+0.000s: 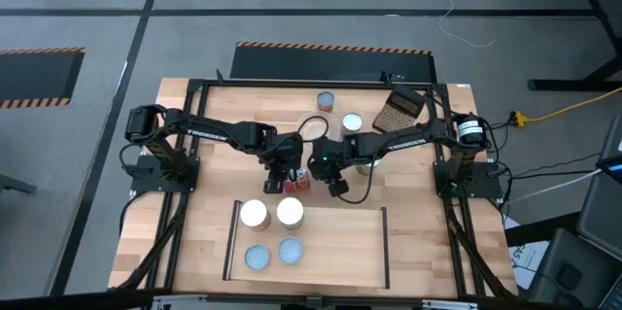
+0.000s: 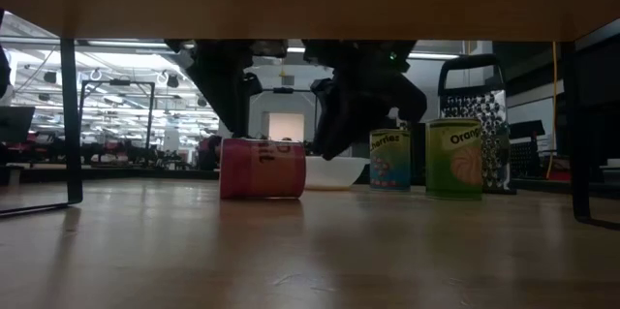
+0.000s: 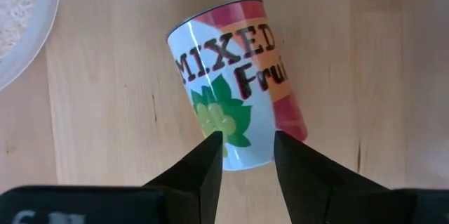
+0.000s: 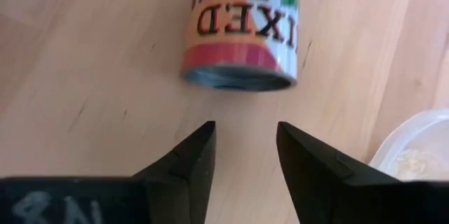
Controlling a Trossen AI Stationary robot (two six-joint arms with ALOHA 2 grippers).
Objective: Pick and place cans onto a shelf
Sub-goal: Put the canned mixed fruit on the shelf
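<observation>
The mixed fruit can [image 3: 235, 90] lies on its side on the surface [image 1: 418, 242] between both arms, behind the shelf [image 1: 340, 252], which carries four cans [image 1: 273, 232]. The wrist views show its label; the low view shows its red side and two upright cans [image 2: 390, 159] beyond. The left gripper [image 3: 247, 161] and right gripper [image 4: 245, 155] are both released, empty, just beside it.

bowl [image 3: 17, 27]: cut by edge | grater [image 2: 475, 120]: partly behind cans
</observation>
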